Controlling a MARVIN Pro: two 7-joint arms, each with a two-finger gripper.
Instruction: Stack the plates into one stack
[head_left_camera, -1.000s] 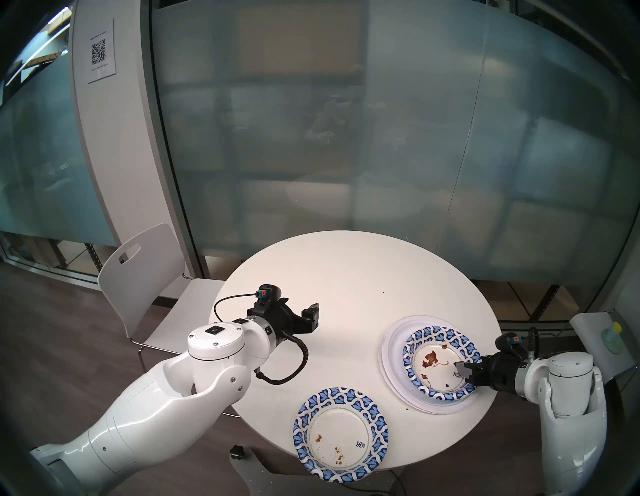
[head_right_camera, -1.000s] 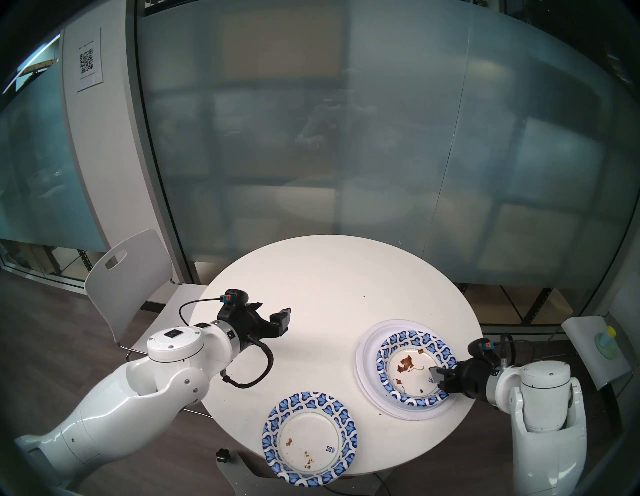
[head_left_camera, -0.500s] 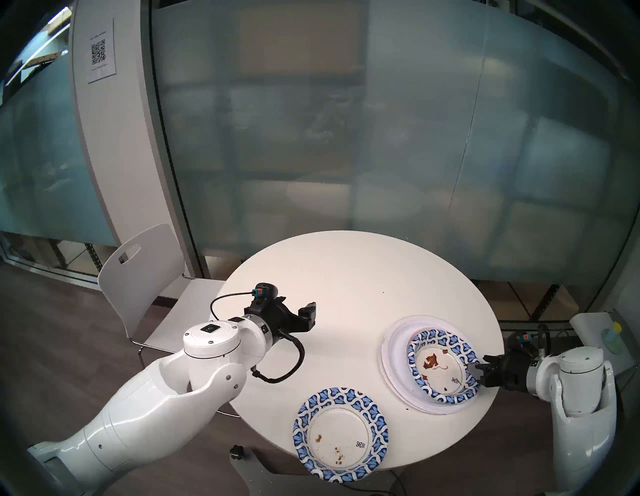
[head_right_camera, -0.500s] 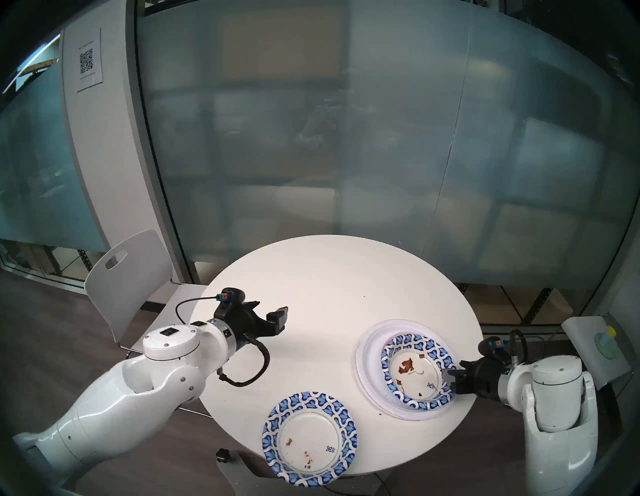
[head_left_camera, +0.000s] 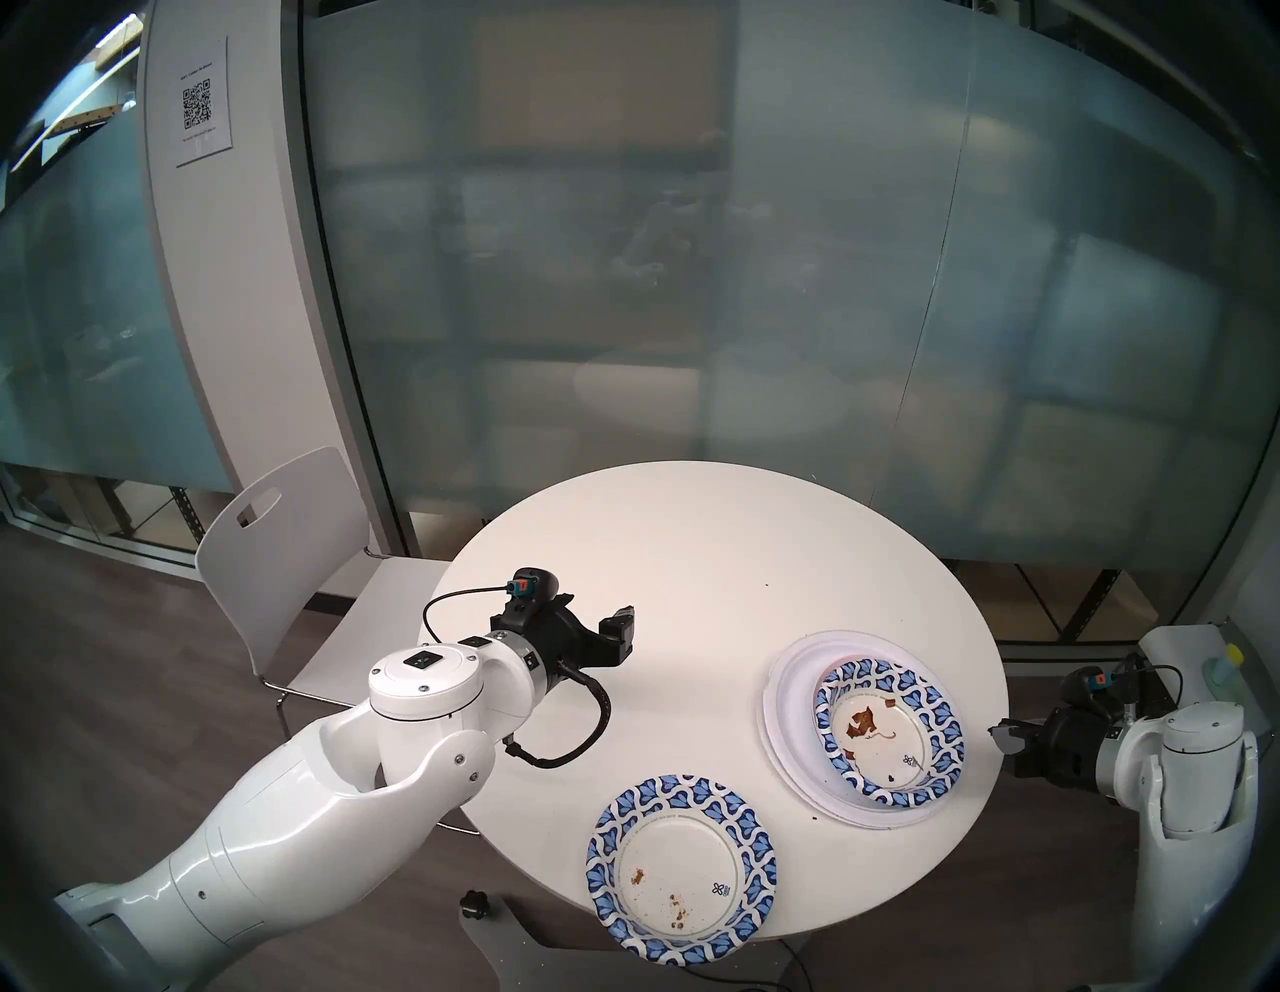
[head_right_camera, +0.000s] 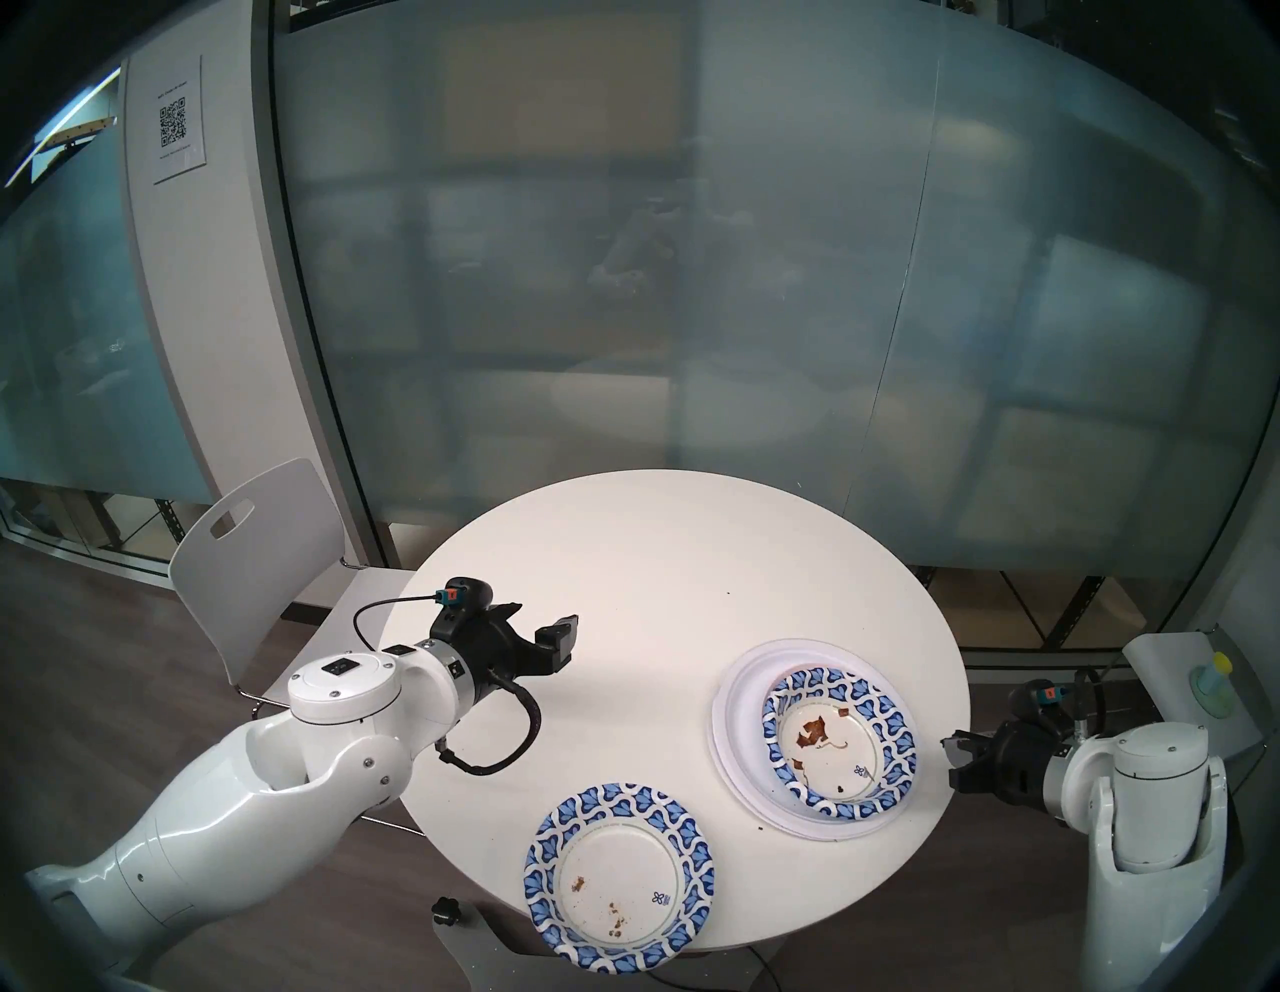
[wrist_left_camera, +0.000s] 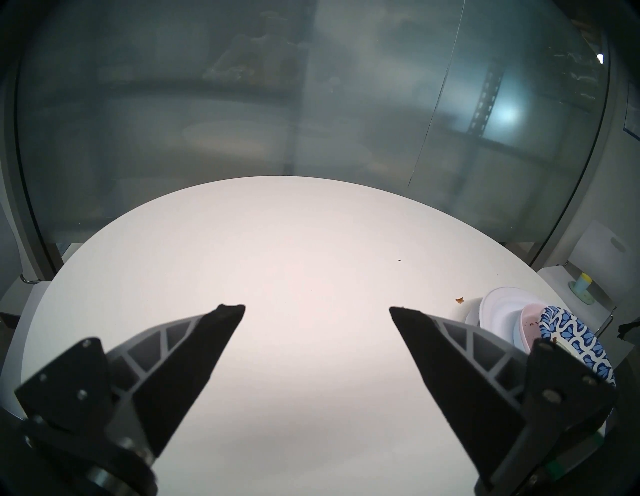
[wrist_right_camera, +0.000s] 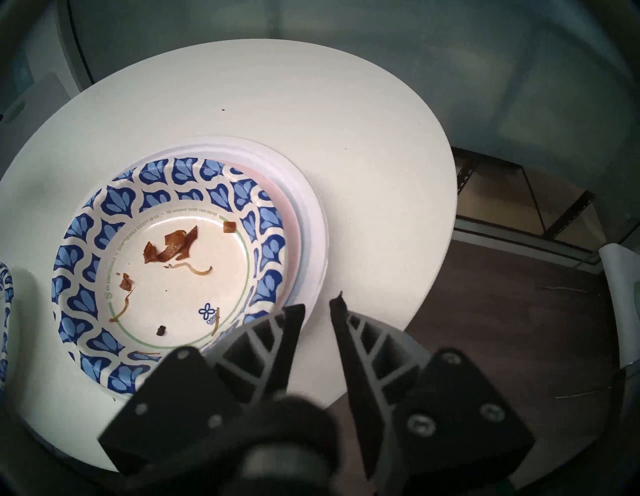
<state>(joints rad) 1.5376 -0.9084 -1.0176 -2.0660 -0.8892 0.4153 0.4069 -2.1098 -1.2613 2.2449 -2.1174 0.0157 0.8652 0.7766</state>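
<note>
On the table's (head_left_camera: 692, 540) right side the stack (head_left_camera: 796, 700) stands, bowl (head_left_camera: 889, 733) topmost; one plate (head_left_camera: 681, 869) lies apart near the front edge. Right gripper (wrist_right_camera: 317, 306): narrow gap, empty. Left gripper (wrist_left_camera: 317, 306): spread, empty. Advisable: grip the plate's overhanging rim, lift level, centre over the bowl.

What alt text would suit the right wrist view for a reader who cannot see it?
A blue-patterned paper bowl holding brown food scraps sits atop a stack of pink and white plates on a round white table. The right gripper, empty and with a narrow gap between its fingers, hovers beside the stack near the table's edge.
</note>
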